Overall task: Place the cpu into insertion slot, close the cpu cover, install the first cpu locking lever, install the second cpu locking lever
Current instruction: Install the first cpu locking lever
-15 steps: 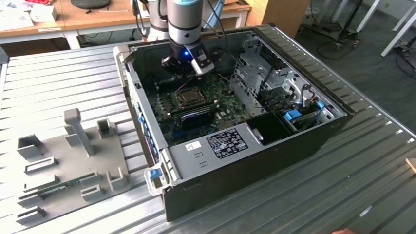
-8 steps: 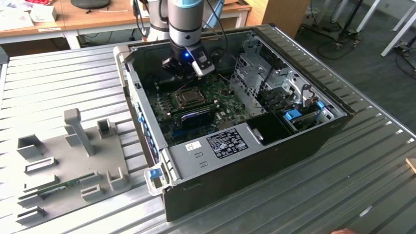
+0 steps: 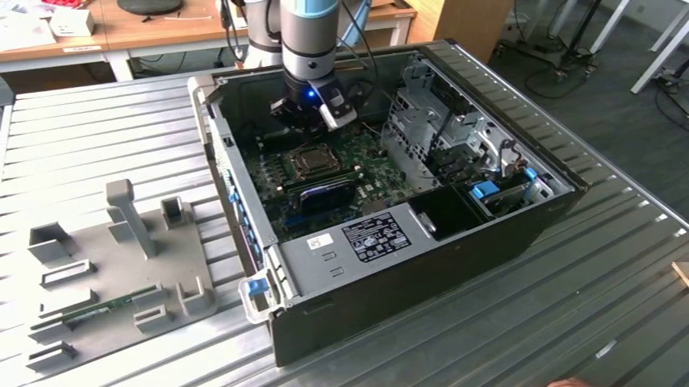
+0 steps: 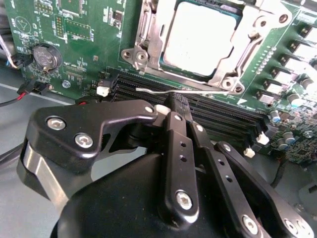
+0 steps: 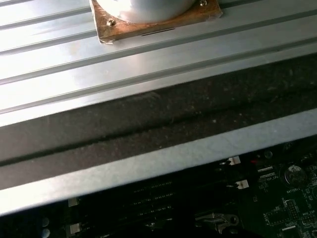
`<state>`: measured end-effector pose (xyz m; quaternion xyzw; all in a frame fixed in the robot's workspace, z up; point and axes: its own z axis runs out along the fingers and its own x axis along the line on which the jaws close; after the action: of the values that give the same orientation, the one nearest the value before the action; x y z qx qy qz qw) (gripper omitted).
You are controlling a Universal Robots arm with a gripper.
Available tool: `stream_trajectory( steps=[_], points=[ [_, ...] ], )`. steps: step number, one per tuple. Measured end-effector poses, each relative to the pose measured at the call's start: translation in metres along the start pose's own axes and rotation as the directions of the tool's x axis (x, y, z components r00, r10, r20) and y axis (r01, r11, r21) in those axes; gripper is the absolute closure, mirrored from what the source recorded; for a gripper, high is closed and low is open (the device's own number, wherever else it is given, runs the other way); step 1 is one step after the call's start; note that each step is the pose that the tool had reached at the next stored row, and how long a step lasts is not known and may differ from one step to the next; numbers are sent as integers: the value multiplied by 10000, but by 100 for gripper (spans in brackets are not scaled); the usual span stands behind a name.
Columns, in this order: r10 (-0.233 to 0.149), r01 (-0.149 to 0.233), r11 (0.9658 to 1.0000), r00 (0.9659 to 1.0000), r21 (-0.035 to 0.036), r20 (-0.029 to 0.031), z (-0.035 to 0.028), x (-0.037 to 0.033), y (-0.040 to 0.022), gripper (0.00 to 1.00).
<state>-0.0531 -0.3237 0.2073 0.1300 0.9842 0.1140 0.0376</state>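
Second wrist view: the cpu (image 4: pixel 200 37) sits in the insertion slot (image 4: pixel 168 44), with the cpu cover (image 4: pixel 152 39) down around it. The gripper (image 4: pixel 171 105), fingers pinched together, meets a locking lever (image 4: pixel 151 90). Lever installation seems to be in hand, and it likely calls for a steady push under the catch.

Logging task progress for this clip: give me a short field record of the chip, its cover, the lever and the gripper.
chip: silver top showing, seated on the green board
cover: down, framing the chip
lever: thin metal bar lying beside the cover, along the memory slots; latched or not, cannot tell
gripper: shut, tip at the lever's end, inside the computer case
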Motion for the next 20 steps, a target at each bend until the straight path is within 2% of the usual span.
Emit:
stream_trajectory(
  steps=[20],
  points=[
    [72,-72,10000,10000,4,17,72,-52,-34,90]
  ],
)
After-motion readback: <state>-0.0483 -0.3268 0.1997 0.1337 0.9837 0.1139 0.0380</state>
